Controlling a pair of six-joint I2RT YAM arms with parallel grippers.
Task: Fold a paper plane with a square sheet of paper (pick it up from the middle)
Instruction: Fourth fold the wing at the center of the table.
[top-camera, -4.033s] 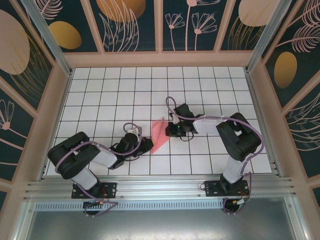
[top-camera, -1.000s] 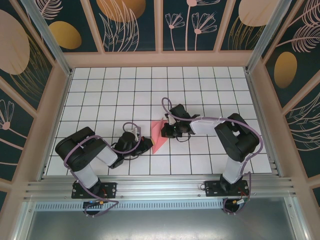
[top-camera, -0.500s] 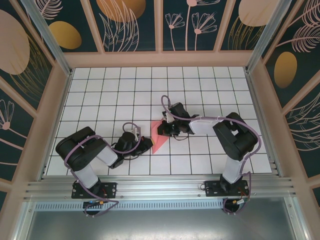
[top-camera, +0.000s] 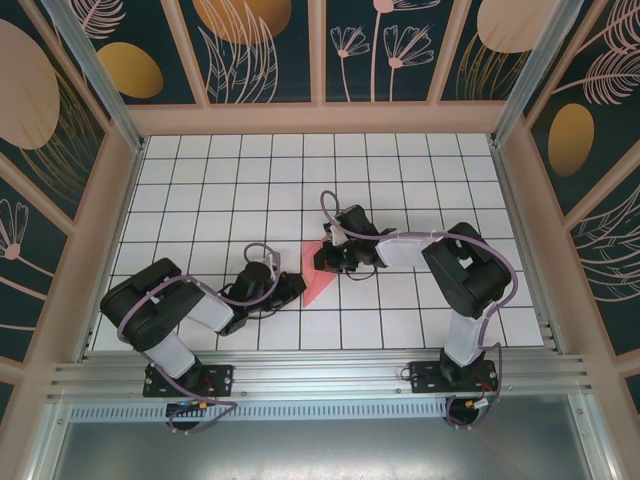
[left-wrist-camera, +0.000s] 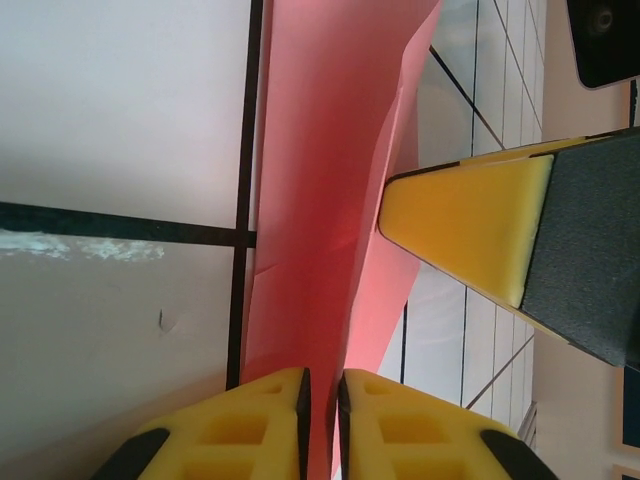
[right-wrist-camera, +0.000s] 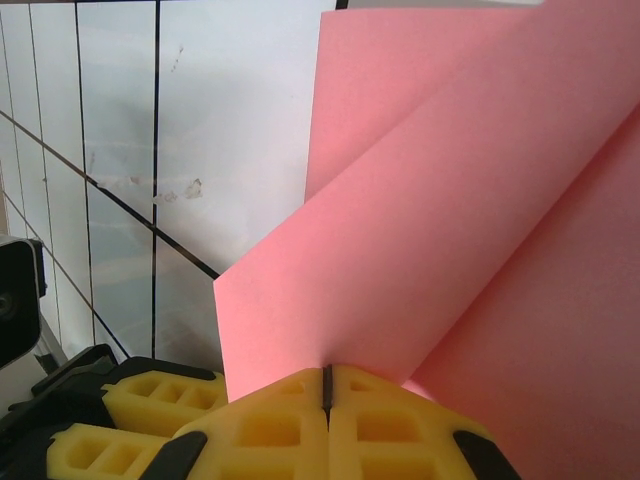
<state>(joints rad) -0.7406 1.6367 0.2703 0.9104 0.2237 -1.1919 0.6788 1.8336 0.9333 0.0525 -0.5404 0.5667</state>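
Right gripper (right-wrist-camera: 326, 378), clamped on a flap of the paper plane (right-wrist-camera: 480, 250), should lay it flat ahead of its fingertips; left gripper (left-wrist-camera: 321, 388) straddles the fold, fingers barely apart, grip undetermined.

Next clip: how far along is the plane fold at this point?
Done: the pink paper is creased into a narrow, pointed strip on the table. In hand: the right gripper is shut on a raised flap of it; the left gripper straddles its near end, fingers a slim gap apart. Left: that flap is not flattened, so no finished dart yet.
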